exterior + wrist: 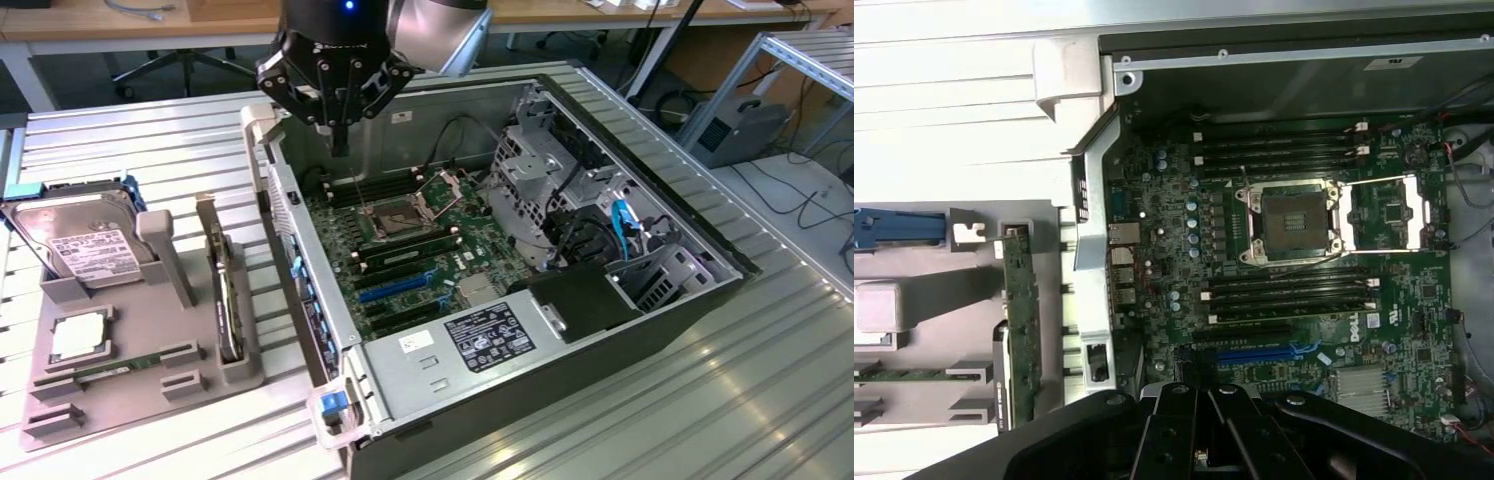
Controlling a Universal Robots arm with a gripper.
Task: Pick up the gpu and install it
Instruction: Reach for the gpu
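Gripper (340, 140) is shut tight and holding nothing. It hangs above the open case (400, 390), over the motherboard (400, 250). The gpu (227, 290) stands on edge in the grey fixture (120, 400) beside the case, at the exterior view's left, well apart from the gripper. Treat it as light, stiff and fragile: you'd pinch the bare top board edge, off the fan and the connector edge.
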